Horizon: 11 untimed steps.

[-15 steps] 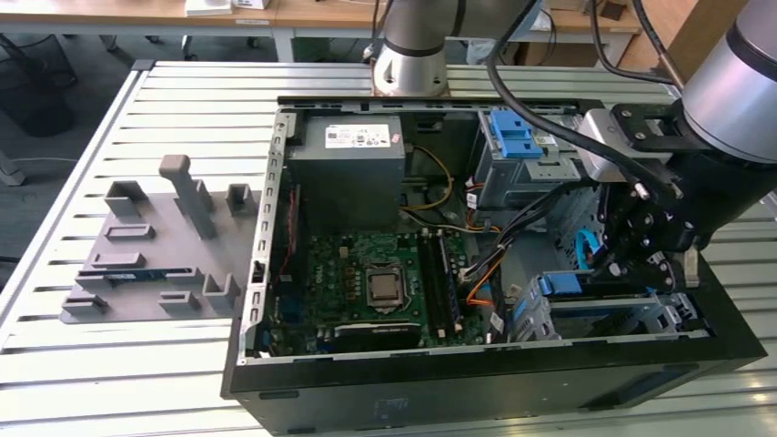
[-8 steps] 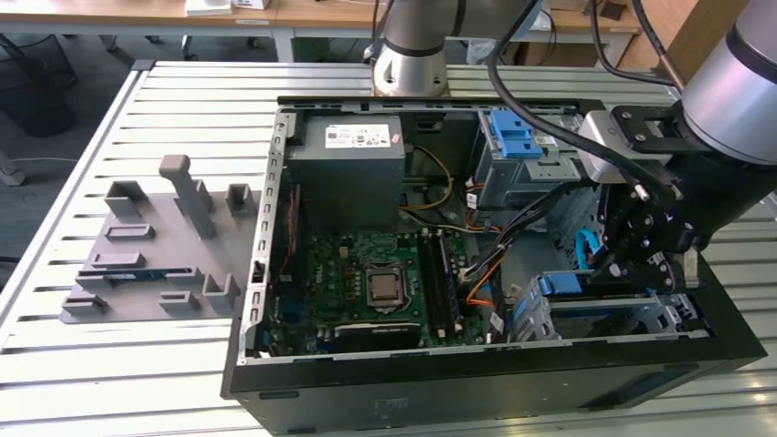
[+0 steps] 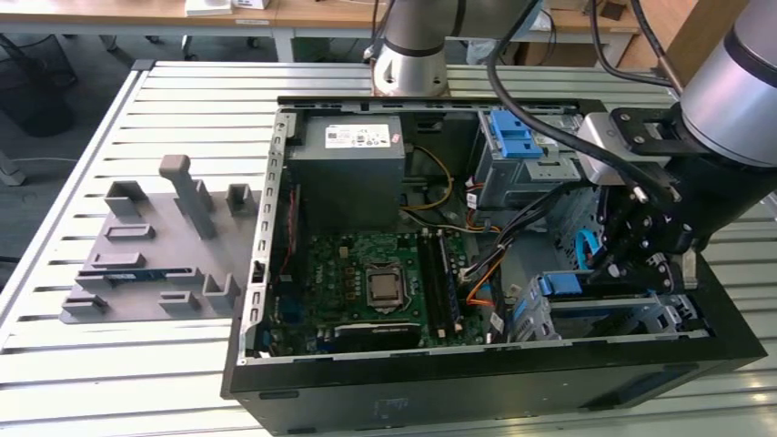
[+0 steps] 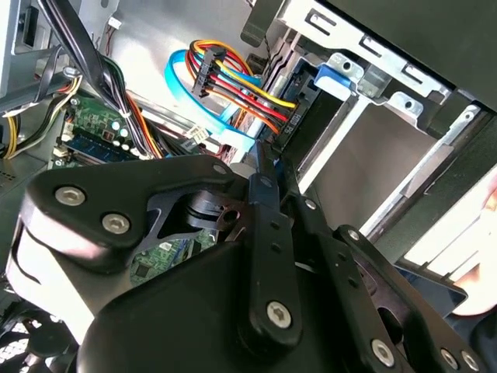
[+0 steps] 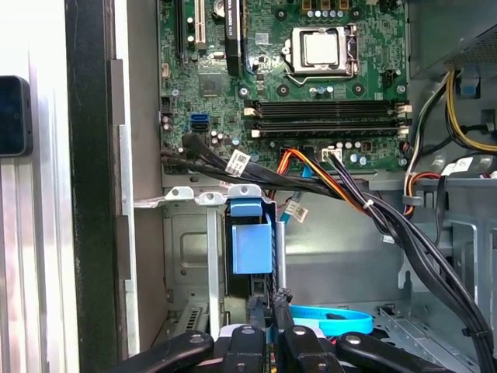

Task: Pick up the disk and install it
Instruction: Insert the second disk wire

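Observation:
The disk (image 3: 569, 285) sits on edge in the metal drive cage (image 3: 661, 319) at the front corner of the open computer case, on the exterior view's right. Its blue bracket (image 5: 252, 245) shows between the cage walls, and its silver face is hidden. The same blue bracket (image 4: 335, 76) appears in the second wrist view, deep in the cage. My gripper (image 3: 621, 267) hangs inside the case just behind the disk's end. Its fingers stand close together with a thin dark part held between them, the gripper (image 5: 269, 305) close to the bracket's edge. The gripper (image 4: 266, 159) points at the cage.
A bundle of black, orange and yellow cables (image 5: 349, 190) crosses between the motherboard (image 3: 377, 273) and the cage. A blue flat cable (image 5: 334, 320) loops beside my fingers. The grey power supply (image 3: 352, 168) and a blue latch (image 3: 516, 137) sit at the back. A grey fixture (image 3: 158, 246) lies beside the case.

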### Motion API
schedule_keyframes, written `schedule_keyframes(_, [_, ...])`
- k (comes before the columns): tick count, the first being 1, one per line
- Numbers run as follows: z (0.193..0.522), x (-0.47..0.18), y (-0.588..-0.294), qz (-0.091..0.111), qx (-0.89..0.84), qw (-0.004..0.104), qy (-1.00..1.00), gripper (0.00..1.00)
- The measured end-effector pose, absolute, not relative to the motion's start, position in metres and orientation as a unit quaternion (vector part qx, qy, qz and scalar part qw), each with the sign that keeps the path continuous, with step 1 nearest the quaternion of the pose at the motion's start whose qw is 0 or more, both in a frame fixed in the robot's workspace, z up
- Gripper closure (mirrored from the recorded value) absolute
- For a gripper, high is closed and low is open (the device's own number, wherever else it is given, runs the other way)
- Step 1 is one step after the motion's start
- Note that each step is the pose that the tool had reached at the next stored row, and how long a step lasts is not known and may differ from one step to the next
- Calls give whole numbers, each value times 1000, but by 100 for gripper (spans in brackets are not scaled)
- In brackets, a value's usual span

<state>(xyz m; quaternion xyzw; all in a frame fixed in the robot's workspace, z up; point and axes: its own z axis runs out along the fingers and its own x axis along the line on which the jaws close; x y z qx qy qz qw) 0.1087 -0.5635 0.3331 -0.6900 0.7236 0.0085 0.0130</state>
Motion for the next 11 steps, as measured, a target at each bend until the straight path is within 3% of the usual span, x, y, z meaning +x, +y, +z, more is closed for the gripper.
schedule_keyframes(11, [331, 109, -564, 8, -690, 13, 724, 84])
